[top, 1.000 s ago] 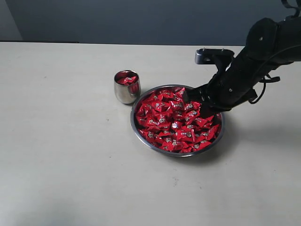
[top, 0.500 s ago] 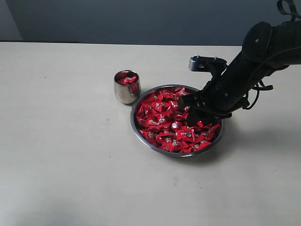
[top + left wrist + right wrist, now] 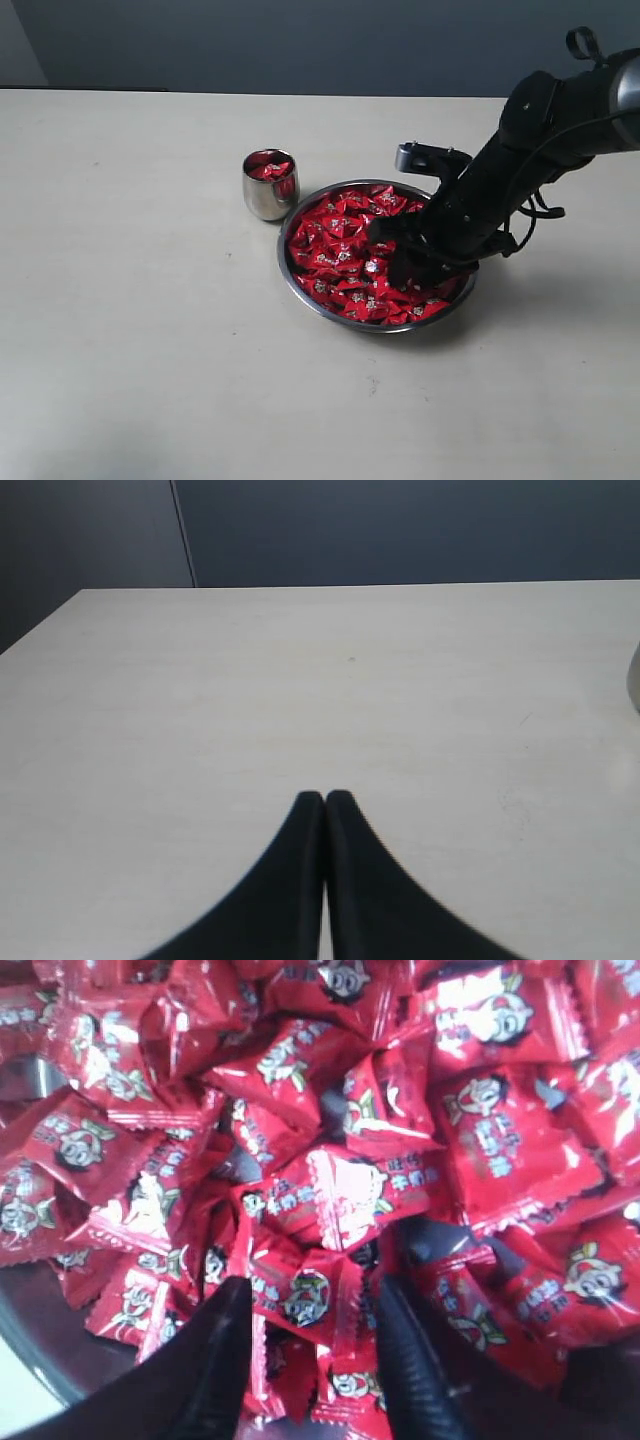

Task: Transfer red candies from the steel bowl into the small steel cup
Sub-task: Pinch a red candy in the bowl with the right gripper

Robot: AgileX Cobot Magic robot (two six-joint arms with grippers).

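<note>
The steel bowl sits mid-table, heaped with red candies. The small steel cup stands just beyond the bowl's left rim with a few red candies inside. My right gripper is just above the heap; in the right wrist view it stands open with its fingers hovering over the red candies, the bowl's wall showing beside them. My left gripper is shut on nothing, over bare table, and does not show in the exterior view.
The pale table spreads wide around bowl and cup. A dark wall runs behind its far edge. The right arm reaches in from the upper right over the bowl's right half.
The right arm has moved slightly left and down over the bowl, bringing its gripper closer to the candy heap. Bowl and cup have not moved.
</note>
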